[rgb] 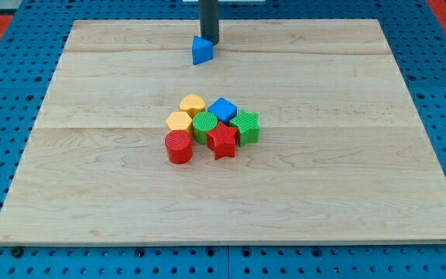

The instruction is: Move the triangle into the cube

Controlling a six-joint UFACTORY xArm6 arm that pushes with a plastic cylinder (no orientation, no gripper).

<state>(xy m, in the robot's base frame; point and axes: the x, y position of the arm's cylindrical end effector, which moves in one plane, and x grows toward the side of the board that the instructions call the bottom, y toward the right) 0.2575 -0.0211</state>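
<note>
While the blue triangle (201, 50) sits near the view's top, well apart from the blue cube (223, 109), it is touched behind by my tip (209, 43); nothing is held. Light, rigid and slippery, it is best pushed squarely.

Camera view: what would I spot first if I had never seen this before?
Probably the bright huddle of blocks in the middle of the wooden board: a red star, a red cylinder, a green cylinder, a blue cube and others pressed together. Next, near the view's top, a lone blue triangle with my tip right behind it.
</note>
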